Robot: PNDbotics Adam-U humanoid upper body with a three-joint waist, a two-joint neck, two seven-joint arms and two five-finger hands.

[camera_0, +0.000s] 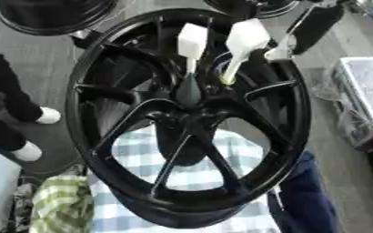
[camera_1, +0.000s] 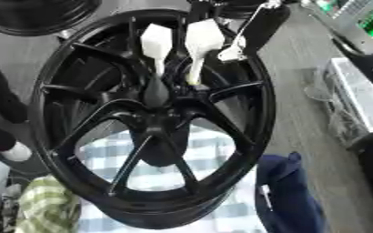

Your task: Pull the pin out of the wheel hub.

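Note:
A large black spoked wheel fills both views, with its hub at the centre. Two white pins with chunky, cube-like heads show over the hub side by side. The left pin runs down into a dark cone on the hub. The right pin ends in a yellowish tip near the hub. My right arm, black, comes in from the upper right, and a pale part of it lies against the wheel's upper right rim, just right of the pins. Its fingers hold the right pin. No left hand shows.
Two more black wheels lie at the top edge. A blue-and-white checked cloth shows through the spokes, beside a green checked cloth. A person's dark legs and white shoes stand at left. A plastic-wrapped box sits at right.

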